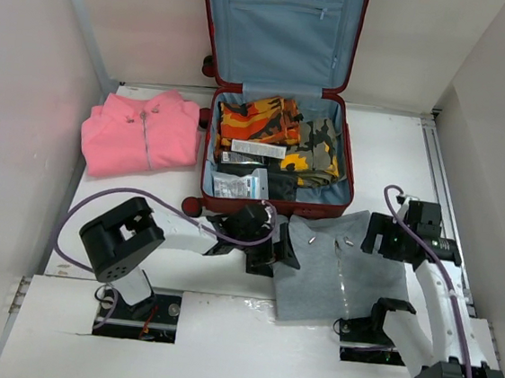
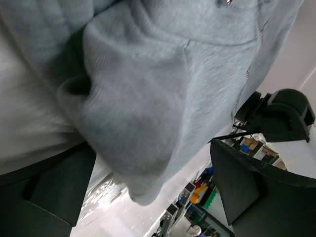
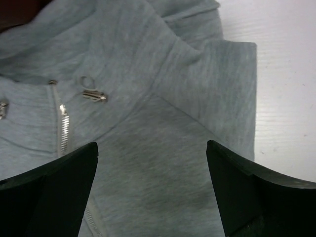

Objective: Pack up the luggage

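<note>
The luggage [image 1: 349,168], a dark-red suitcase, lies open at the back of the table with its blue-lined lid upright. Orange camouflage clothing [image 1: 258,122], dark camouflage clothing [image 1: 322,147] and flat packets [image 1: 239,184] lie in its base. A grey zip sweater [image 1: 334,270] is spread on the table in front of it. My left gripper [image 1: 274,245] is at the sweater's left edge, open, and a fold of the grey sweater [image 2: 148,98] sits between its wide jaws [image 2: 153,163]. My right gripper [image 1: 381,239] hovers open over the grey sweater [image 3: 148,98], near its right edge.
A folded pink jacket [image 1: 141,132] lies on the table left of the suitcase. White walls enclose the table on the left, back and right. The sweater's metal zipper pull [image 3: 94,95] shows just left of the right gripper's jaws.
</note>
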### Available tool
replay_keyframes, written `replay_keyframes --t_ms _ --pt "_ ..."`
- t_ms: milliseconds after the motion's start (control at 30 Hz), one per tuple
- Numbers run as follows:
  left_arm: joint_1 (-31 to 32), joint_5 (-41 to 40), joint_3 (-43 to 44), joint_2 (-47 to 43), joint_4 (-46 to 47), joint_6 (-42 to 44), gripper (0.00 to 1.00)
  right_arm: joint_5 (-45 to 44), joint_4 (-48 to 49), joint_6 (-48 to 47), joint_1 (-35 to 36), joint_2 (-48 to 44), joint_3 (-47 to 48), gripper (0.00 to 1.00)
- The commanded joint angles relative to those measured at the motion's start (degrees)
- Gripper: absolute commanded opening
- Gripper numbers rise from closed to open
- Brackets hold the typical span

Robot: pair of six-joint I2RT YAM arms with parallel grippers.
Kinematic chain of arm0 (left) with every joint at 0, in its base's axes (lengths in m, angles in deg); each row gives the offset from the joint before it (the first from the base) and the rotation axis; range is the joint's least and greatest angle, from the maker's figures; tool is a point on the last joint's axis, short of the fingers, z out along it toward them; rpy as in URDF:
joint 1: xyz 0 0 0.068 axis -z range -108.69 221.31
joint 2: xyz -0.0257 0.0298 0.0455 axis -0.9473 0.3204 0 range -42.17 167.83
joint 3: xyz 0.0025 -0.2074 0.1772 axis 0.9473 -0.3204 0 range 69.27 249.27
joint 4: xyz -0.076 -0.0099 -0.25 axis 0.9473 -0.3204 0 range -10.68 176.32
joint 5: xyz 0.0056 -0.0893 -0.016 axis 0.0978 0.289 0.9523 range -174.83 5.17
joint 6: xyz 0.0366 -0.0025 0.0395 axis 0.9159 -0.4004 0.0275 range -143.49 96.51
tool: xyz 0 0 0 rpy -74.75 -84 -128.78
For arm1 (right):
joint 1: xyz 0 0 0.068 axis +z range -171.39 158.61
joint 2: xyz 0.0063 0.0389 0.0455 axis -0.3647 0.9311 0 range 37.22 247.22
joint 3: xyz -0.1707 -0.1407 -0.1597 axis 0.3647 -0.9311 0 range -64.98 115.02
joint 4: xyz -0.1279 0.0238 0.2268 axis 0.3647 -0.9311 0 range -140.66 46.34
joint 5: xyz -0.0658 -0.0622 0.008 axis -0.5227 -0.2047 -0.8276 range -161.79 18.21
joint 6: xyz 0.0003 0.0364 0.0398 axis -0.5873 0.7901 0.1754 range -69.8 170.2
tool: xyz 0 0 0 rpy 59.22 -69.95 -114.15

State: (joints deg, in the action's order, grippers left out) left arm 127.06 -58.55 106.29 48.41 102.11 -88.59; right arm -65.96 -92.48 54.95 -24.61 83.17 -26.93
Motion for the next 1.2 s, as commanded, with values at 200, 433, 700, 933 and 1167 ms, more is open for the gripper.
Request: replay_keyframes --t_ms 200,433,700,933,1167 --pt "1.47 -1.59 -2.30 4.95 9.07 -5.38 0.89 -0.90 7.24 0.43 -12.67 7.02 -0.33 1.00" --pt "2.09 -0.97 -2.91 6.79 13.64 -6.27 0.84 7.61 20.94 1.13 -16.11 17.40 -9.99 0.92" --pt "3.93 -1.50 -2.21 9.26 24.35 -5.56 0.73 19.12 29.04 4.99 -16.11 17.16 -18.08 0.58" --pt "3.93 -0.36 -2.21 10.40 31.23 -8.55 0.32 21.34 25.37 6.32 -16.11 9.27 -22.57 0.55" --pt "3.93 0.01 5.42 8.39 9.03 6.89 0.00 16.95 14.40 4.83 -16.11 1.07 -16.00 0.57"
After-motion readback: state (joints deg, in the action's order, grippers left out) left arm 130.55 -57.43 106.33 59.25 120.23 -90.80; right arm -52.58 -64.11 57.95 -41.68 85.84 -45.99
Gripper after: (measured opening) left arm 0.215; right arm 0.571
